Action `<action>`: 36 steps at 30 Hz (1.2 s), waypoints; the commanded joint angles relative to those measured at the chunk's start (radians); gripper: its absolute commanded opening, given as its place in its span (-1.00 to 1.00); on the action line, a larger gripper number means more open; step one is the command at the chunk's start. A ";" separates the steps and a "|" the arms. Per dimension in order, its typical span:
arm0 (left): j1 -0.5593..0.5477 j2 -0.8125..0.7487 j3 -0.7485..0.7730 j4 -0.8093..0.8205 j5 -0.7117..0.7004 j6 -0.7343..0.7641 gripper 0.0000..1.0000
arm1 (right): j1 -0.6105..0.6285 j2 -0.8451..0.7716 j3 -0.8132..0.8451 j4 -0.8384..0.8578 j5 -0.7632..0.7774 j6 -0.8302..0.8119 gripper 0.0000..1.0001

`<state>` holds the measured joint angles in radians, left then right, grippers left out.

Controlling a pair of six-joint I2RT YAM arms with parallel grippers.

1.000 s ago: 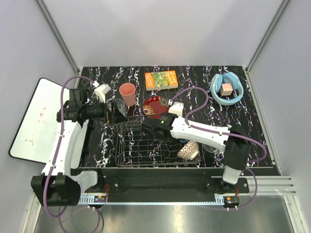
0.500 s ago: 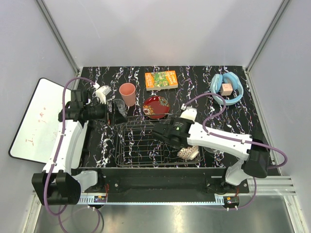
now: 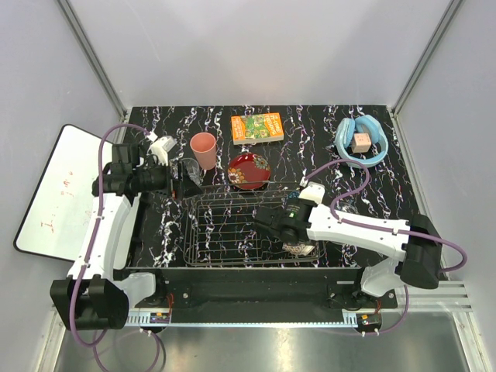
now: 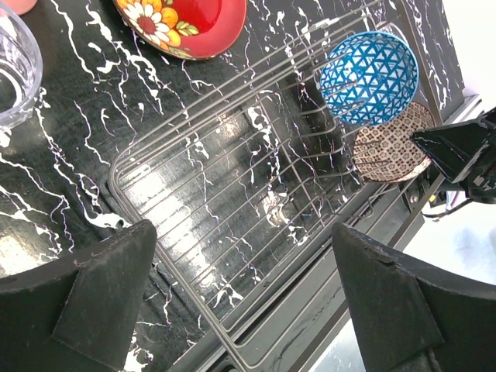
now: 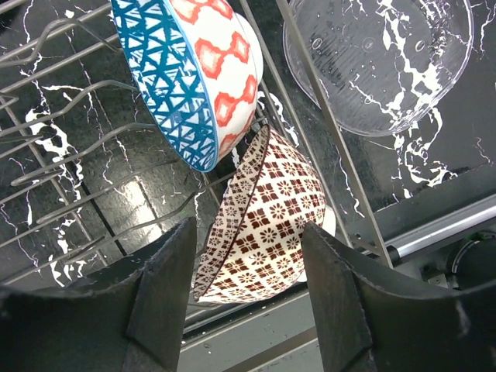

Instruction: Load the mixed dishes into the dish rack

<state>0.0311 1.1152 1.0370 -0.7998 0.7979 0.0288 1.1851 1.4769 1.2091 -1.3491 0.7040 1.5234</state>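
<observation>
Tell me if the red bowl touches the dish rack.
Apart. Left wrist view shows bare marbled table between the glossy red bowl and the dish rack rim.

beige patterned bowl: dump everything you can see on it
The beige patterned bowl looks like glazed ceramic, cream with a dark brown flower-tile print outside. It stands tilted on edge in the near right corner of the dish rack, its rim apparently against the blue patterned bowl. The jaws of the right gripper flank it; contact unclear.
</observation>
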 commanded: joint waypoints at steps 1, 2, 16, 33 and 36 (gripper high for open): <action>0.006 -0.035 -0.005 0.048 -0.003 -0.007 0.98 | 0.010 0.017 -0.005 -0.272 -0.001 0.034 0.24; 0.004 -0.037 -0.006 0.048 -0.003 -0.003 0.98 | 0.010 0.028 -0.008 -0.272 -0.006 0.035 0.23; 0.006 -0.041 -0.017 0.062 -0.009 0.002 0.98 | 0.008 0.011 -0.023 -0.274 0.012 -0.005 -0.79; 0.006 -0.048 -0.037 0.088 -0.025 0.023 0.98 | 0.015 -0.033 0.081 -0.272 -0.093 -0.169 -0.05; 0.006 -0.054 -0.041 0.096 -0.031 0.023 0.98 | 0.013 -0.017 0.104 -0.272 -0.138 -0.209 -0.17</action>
<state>0.0315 1.0924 1.0058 -0.7547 0.7799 0.0330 1.1877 1.4742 1.2541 -1.3609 0.6315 1.3594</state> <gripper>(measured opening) 0.988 0.434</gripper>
